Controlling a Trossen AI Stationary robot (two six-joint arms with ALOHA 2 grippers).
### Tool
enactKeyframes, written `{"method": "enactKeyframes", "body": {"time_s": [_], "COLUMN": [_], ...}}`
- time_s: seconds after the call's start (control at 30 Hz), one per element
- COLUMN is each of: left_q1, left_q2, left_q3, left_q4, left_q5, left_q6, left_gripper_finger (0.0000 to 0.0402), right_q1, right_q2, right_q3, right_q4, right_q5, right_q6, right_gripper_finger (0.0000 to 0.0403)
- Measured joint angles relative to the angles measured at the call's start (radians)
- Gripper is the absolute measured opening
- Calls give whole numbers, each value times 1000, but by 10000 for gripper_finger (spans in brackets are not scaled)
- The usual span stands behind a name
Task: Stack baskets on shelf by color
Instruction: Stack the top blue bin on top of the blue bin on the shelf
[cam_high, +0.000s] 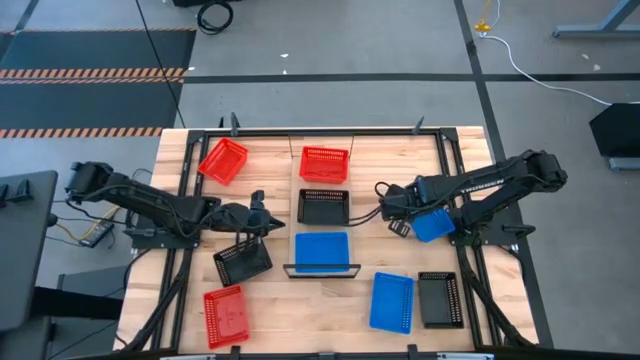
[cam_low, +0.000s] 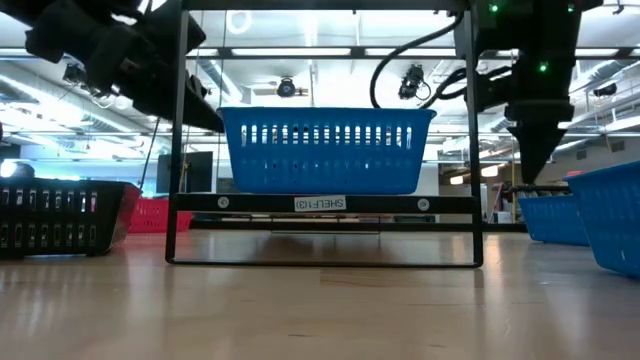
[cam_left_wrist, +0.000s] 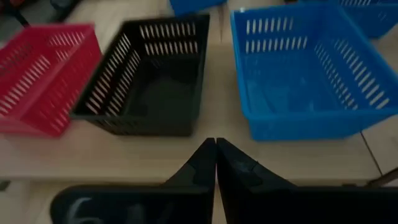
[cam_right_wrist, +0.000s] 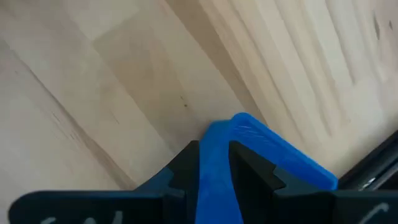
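Observation:
The shelf (cam_high: 322, 271) is a narrow raised board with a black frame (cam_low: 325, 203) at its near end. A red basket (cam_high: 325, 163), a black basket (cam_high: 323, 205) and a blue basket (cam_low: 325, 150) stand on it in a row. My left gripper (cam_left_wrist: 215, 149) is shut and empty, left of the shelf and facing those three (cam_left_wrist: 149, 68). Another black basket (cam_high: 243, 262) rests on the table just near of it. My right gripper (cam_right_wrist: 214, 165), right of the shelf, is part open over a second blue basket (cam_high: 432, 224). My right gripper has its two fingers apart above the blue basket's thin side wall (cam_right_wrist: 214, 177), close to a corner (cam_right_wrist: 245, 121). In the low view the fingers point down at it from above. The basket sits tilted under the wrist; whether it is clear of the table, I cannot tell.
A red basket (cam_high: 223, 160) lies at the far left of the table and another red one (cam_high: 227, 315) near left. A blue basket (cam_high: 392, 302) and a black basket (cam_high: 440, 300) lie side by side near right. Black frame bars run along the table's edges.

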Motion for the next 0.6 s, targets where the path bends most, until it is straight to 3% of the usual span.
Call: {"method": "enactKeyframes", "body": {"time_s": [0.13,0.33,0.6], "left_q1": [0,0,0], "left_q2": [-33,-102,-178], "left_q3": [0,0,0], "left_q4": [-28,-143,-171], "left_q5": [-19,-136,-145], "left_q6": [15,28,51], "left_gripper_finger": [25,39,64], "right_q1": [6,22,42], "right_q2": [0,0,0], "right_q3": [0,0,-4], "right_q4": [1,-5,-73], "right_q5": [-26,-55,-59], "right_q6": [73,159,263], "right_gripper_finger": [99,135,180]}}
